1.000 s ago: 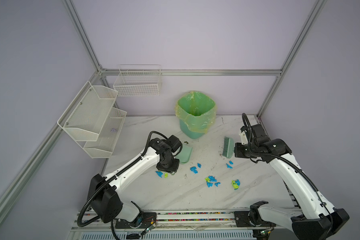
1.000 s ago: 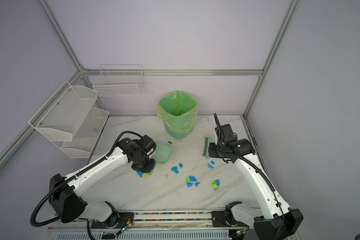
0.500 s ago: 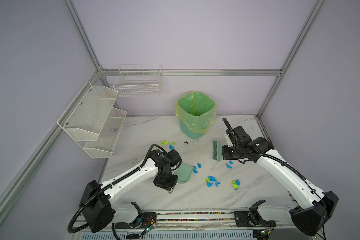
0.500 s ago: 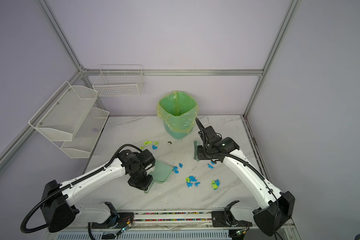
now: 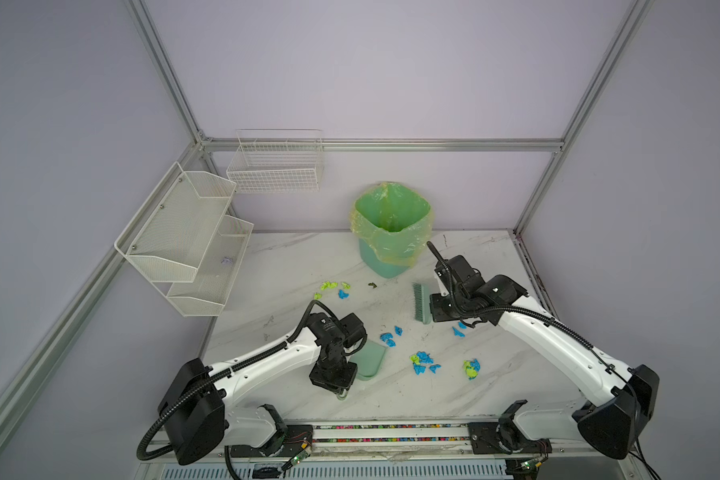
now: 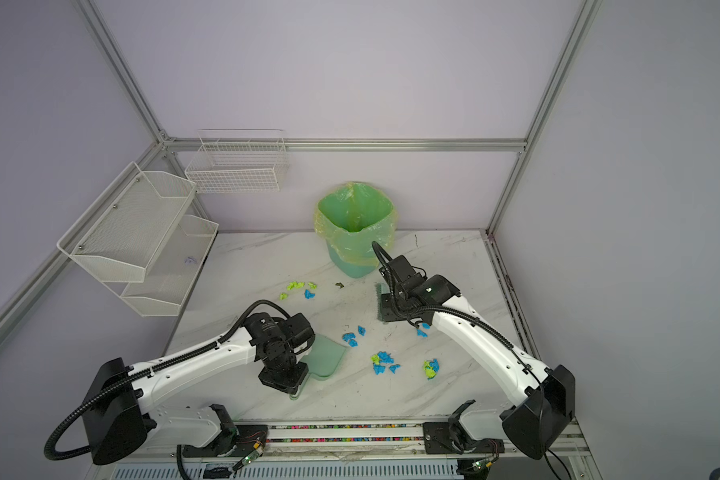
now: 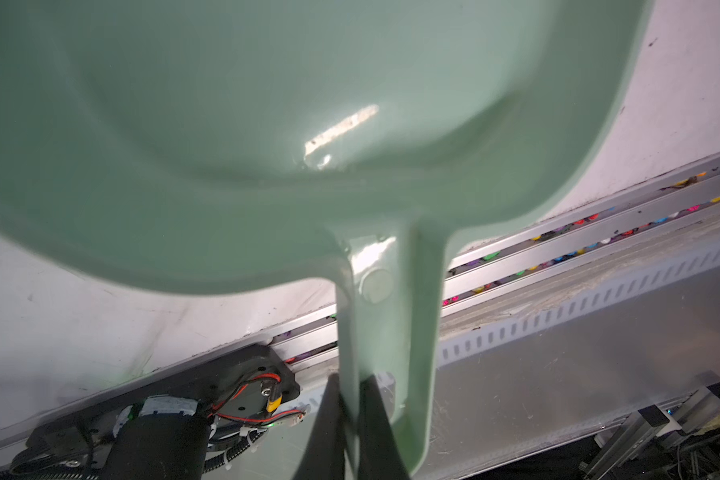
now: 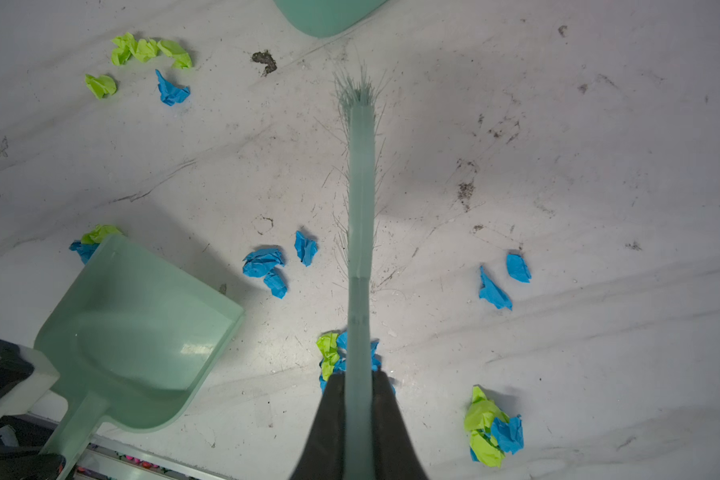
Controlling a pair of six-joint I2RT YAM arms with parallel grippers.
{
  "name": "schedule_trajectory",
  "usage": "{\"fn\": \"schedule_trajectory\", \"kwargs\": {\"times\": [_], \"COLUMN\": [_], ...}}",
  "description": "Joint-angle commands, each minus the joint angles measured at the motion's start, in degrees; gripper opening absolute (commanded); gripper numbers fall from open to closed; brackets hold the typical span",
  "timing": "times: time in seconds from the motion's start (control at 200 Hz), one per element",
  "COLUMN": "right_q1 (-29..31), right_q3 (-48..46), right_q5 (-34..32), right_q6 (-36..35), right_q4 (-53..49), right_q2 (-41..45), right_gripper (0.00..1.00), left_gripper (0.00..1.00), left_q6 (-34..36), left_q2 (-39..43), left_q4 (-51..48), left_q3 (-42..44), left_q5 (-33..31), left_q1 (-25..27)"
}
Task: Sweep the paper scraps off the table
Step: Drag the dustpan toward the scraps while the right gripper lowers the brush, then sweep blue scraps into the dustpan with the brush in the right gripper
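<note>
Blue and yellow-green paper scraps lie on the white marble table: a cluster at the back left, blue bits in the middle, mixed clumps nearer the front. My left gripper is shut on the handle of a pale green dustpan, whose mouth faces the middle scraps. Its pan looks bare inside. My right gripper is shut on a green brush held over the table, just right of the blue bits.
A green bin with a yellow liner stands at the back, close behind the brush. White mesh shelves and a wire basket hang at the left and back. A dark speck lies near the bin. The beaded rail edges the front.
My left arm has drawn the dustpan from mid-table toward the front, uncovering the back-left scraps. My right arm has carried the brush leftward toward the middle.
</note>
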State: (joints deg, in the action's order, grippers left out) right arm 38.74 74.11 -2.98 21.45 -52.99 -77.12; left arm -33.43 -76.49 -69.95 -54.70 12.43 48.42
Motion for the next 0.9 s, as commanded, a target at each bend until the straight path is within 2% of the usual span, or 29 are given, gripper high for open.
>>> {"fn": "schedule_trajectory", "kwargs": {"times": [0.0,0.56,0.895], "right_q1": [1.62,4.77,9.57], "right_q3": [-0.67,-1.55,-0.77], "right_q5": [-1.16,-5.16,-5.2], "right_q6": [1.44,2.23,3.16], "right_q4": [1.84,1.27,2.87], "right_q2": [-0.26,-4.27,-7.25], "right_gripper": [0.0,0.0,0.0], "left_gripper": [0.0,0.0,0.0], "left_q6": [-1.6,0.28,1.85], "left_q2": [-0.95,-8.17,-10.52], "left_q4": [2.89,7.98,8.44], "left_q3": [2.18,0.52,-0.36], "left_q5": [-1.38,-0.83,0.64], "left_q1": [0.46,0.99,0.97]}}
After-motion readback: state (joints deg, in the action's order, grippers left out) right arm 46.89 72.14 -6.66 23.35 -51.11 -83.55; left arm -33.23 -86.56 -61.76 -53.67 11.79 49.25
